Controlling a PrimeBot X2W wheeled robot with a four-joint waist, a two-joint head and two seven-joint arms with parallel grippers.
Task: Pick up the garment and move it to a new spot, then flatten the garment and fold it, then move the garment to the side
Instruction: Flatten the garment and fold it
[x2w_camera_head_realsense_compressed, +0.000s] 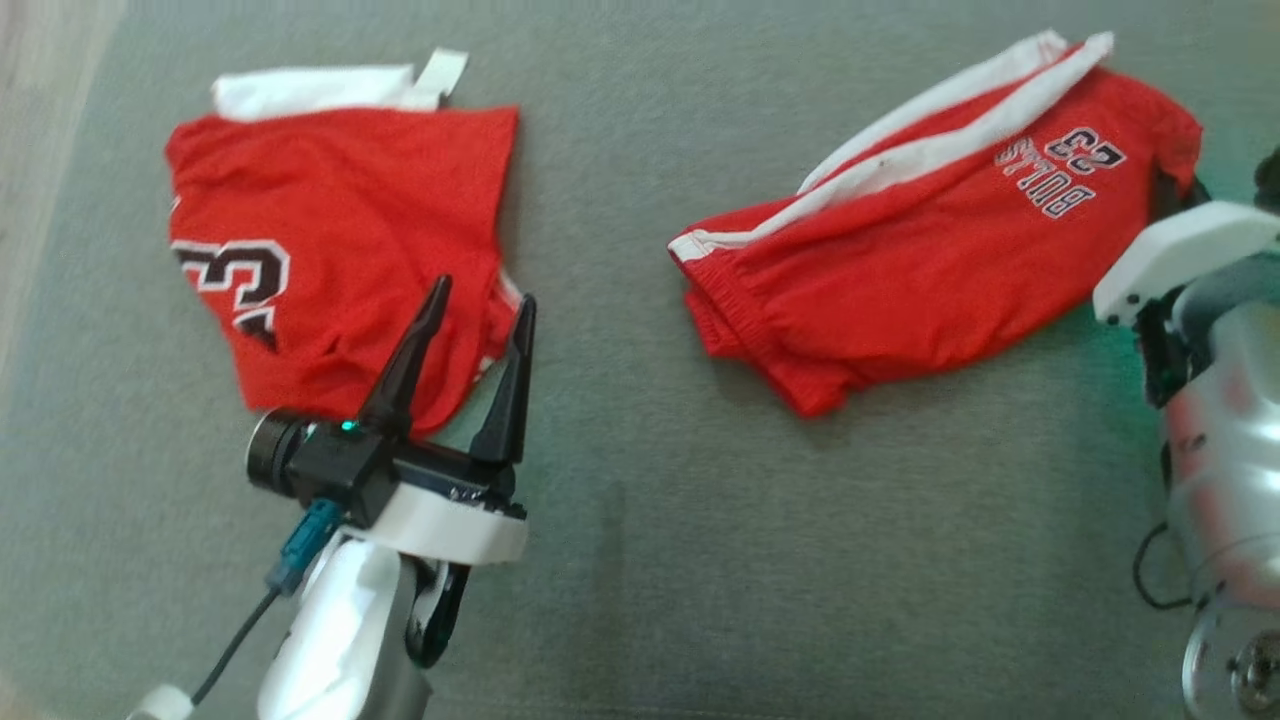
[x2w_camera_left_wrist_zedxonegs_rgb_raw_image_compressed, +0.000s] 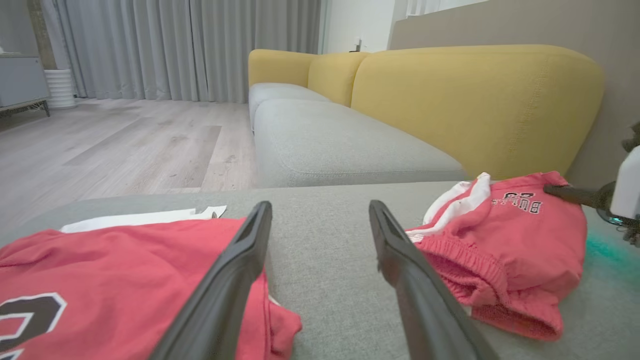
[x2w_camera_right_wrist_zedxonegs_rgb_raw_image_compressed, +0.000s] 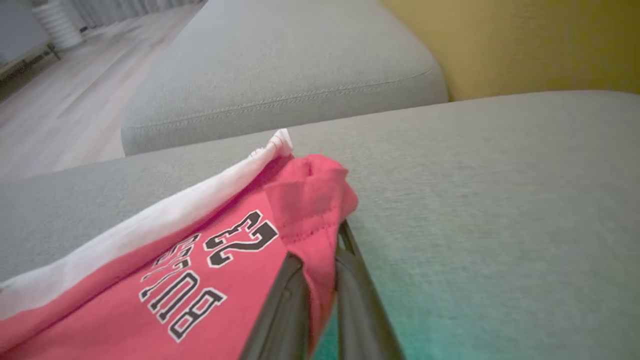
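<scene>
From the head camera, the left gripper (x2w_camera_head_realsense_compressed: 485, 290) hangs released, its fingers spread with nothing between them and their tips over the near edge of a folded red jersey (x2w_camera_head_realsense_compressed: 340, 240). The jersey lies on the grey seat cushion (x2w_camera_head_realsense_compressed: 640, 520). To the right of this gripper, across a wide strip of cushion, lie the red Bulls shorts (x2w_camera_head_realsense_compressed: 920, 250) (white stripes along the far edge). The right gripper (x2w_camera_head_realsense_compressed: 1178, 195) meets their right-hand end, its fingers mostly hidden under the white housing.

In the left wrist view, cushion runs straight ahead between the spread fingers to the cushion's far edge. The jersey is left of the left finger and the bunched shorts are right of the right one, waistband nearest. Beyond the edge sit another grey seat (x2w_camera_left_wrist_zedxonegs_rgb_raw_image_compressed: 340, 145), a yellow backrest (x2w_camera_left_wrist_zedxonegs_rgb_raw_image_compressed: 475, 100) and a wood floor (x2w_camera_left_wrist_zedxonegs_rgb_raw_image_compressed: 125, 145).

The right wrist view shows the two fingers clenched on a fold of the shorts' hem (just beside the "23"). The cloth spreads to their left, and grey cushion stretches to their right, up to the backrest.
</scene>
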